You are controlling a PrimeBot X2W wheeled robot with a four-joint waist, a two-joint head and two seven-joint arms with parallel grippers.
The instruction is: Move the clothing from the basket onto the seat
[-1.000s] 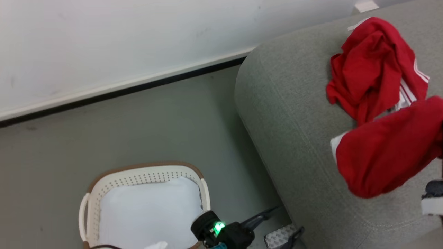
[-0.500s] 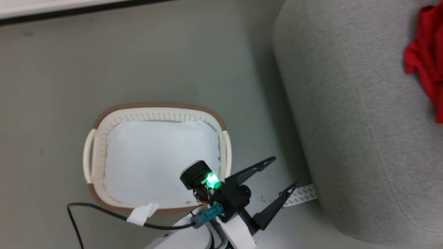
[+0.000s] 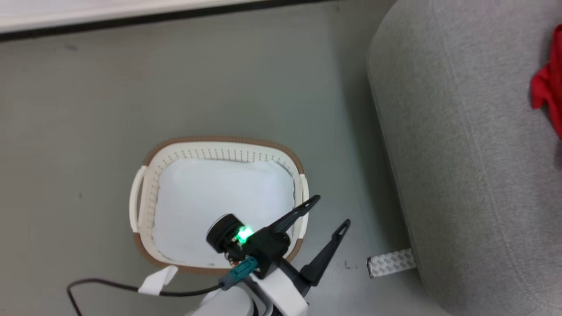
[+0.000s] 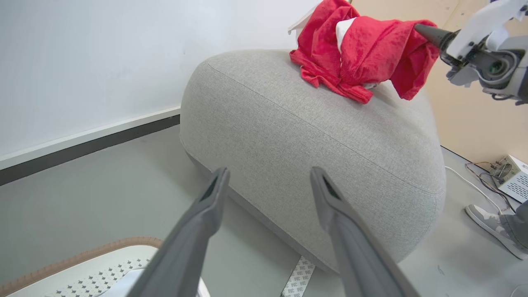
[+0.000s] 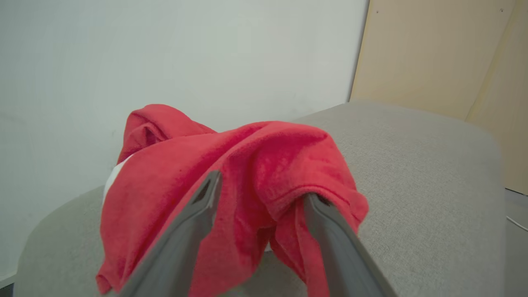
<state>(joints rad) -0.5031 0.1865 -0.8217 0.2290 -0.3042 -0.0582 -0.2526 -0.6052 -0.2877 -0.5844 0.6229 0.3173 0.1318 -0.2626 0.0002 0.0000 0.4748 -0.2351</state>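
Note:
Two red garments [image 4: 350, 45] lie bunched on top of the grey sofa [image 4: 309, 136]; a red edge [image 3: 546, 87] shows at the far right of the head view. My right gripper [image 5: 262, 185] is open, with the nearer garment [image 5: 247, 156] draped over its fingers above the sofa [image 5: 412, 165]. In the left wrist view the right gripper [image 4: 429, 33] touches that garment's right end. The white basket [image 3: 219, 140] stands on the floor and holds a pale pad [image 3: 219, 197]. My left gripper [image 3: 332, 210] is open and empty over the basket's right rim.
A white wall with a dark baseboard runs behind the grey floor. A patterned strip [image 3: 390, 263] lies at the sofa's foot. A black cable [image 3: 109, 287] trails from my left arm. A person's shoe [image 4: 491, 222] and a small box with wires [image 4: 511, 173] are beyond the sofa.
The head camera has swung down toward the basket, so most of the clothing has left its picture. My left gripper has shifted from beside the basket to over its right rim.

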